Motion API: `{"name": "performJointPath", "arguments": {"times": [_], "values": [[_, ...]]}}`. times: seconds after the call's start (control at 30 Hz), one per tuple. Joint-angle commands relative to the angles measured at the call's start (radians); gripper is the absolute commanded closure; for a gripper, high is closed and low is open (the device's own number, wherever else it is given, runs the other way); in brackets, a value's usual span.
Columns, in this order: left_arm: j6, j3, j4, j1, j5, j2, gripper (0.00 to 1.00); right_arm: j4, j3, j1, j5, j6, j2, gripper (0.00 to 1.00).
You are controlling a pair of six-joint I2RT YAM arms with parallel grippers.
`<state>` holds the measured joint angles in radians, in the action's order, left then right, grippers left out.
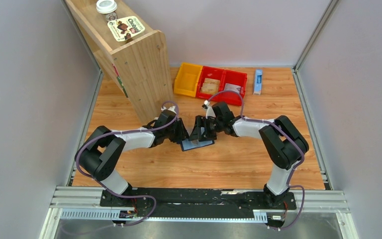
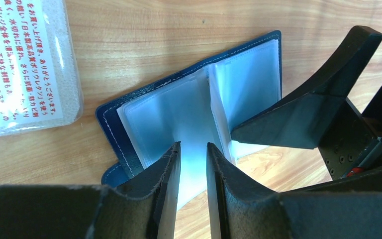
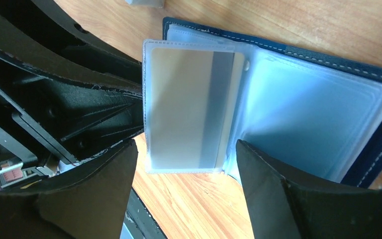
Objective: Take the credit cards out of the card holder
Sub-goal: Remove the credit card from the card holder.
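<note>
The navy card holder (image 1: 197, 145) lies open on the wooden table between both arms. Its clear sleeve pages (image 2: 169, 114) fan out from the spine inside the navy cover (image 3: 328, 64). One raised sleeve holds a pale grey credit card (image 3: 189, 109) with a darker stripe. My left gripper (image 2: 194, 147) has a narrow gap between its jaws and nothing is pinched. Its fingertips (image 2: 171, 154) sit at a sleeve page that shows through the gap. My right gripper (image 3: 186, 154) stands wide open, its jaws flanking the lower edge of the card's sleeve without touching it. One right finger (image 2: 298, 114) reaches over the holder.
A white packet (image 2: 20, 64) with red and black print lies just left of the holder. A wooden shelf (image 1: 129, 64) stands at the back left. A yellow bin (image 1: 188, 79), red bins (image 1: 224, 82) and a slim blue-and-white box (image 1: 258, 81) line the far edge.
</note>
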<state>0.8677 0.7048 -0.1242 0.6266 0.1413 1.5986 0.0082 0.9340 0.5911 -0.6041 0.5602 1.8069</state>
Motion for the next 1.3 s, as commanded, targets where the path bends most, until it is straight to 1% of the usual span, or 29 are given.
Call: {"name": "performJointPath", "arguments": {"times": [0.0, 0.07, 0.2, 0.37, 0.47, 0.6, 0.67, 0.73, 0.8, 0.9, 1.03, 1.1, 1.2, 1.27], "values": [[0.01, 0.033, -0.049, 0.004, 0.037, 0.0, 0.66, -0.035, 0.023, 0.009, 0.061, -0.009, -0.072, 0.2], [0.01, 0.033, -0.054, 0.005, 0.041, 0.0, 0.66, -0.06, 0.029, 0.009, 0.09, -0.023, -0.099, 0.14], [0.011, 0.041, -0.058, 0.007, 0.049, 0.003, 0.66, -0.122, 0.051, 0.024, 0.159, -0.065, -0.145, 0.09], [0.011, 0.065, -0.061, 0.013, 0.06, 0.021, 0.66, -0.142, 0.046, 0.027, 0.223, -0.068, -0.179, 0.02], [0.01, 0.085, -0.055, 0.022, 0.064, 0.037, 0.66, -0.14, 0.014, 0.027, 0.323, -0.057, -0.236, 0.01], [-0.001, 0.131, -0.031, 0.038, 0.063, 0.072, 0.66, -0.145, -0.038, 0.027, 0.478, -0.056, -0.339, 0.02], [-0.006, 0.163, -0.019, 0.047, 0.067, 0.095, 0.66, -0.146, -0.061, 0.026, 0.535, -0.06, -0.382, 0.03], [-0.013, 0.197, -0.008, 0.054, 0.072, 0.121, 0.66, -0.16, -0.072, 0.027, 0.547, -0.074, -0.402, 0.05], [-0.013, 0.217, -0.003, 0.056, 0.08, 0.13, 0.66, -0.175, -0.067, 0.026, 0.538, -0.086, -0.399, 0.09], [-0.015, 0.213, 0.006, 0.055, 0.058, 0.097, 0.66, -0.166, -0.073, 0.024, 0.511, -0.089, -0.385, 0.19], [0.007, 0.162, -0.008, 0.048, 0.021, 0.04, 0.66, -0.126, -0.084, 0.012, 0.455, -0.072, -0.341, 0.37], [0.022, 0.144, -0.025, 0.042, 0.03, 0.029, 0.65, -0.1, -0.084, -0.002, 0.412, -0.059, -0.313, 0.5], [0.053, 0.111, -0.048, 0.036, 0.049, 0.026, 0.65, -0.07, -0.069, -0.007, 0.377, -0.057, -0.268, 0.64], [0.071, 0.088, -0.069, 0.033, 0.052, 0.027, 0.63, -0.057, -0.057, -0.01, 0.366, -0.057, -0.235, 0.7]]}}
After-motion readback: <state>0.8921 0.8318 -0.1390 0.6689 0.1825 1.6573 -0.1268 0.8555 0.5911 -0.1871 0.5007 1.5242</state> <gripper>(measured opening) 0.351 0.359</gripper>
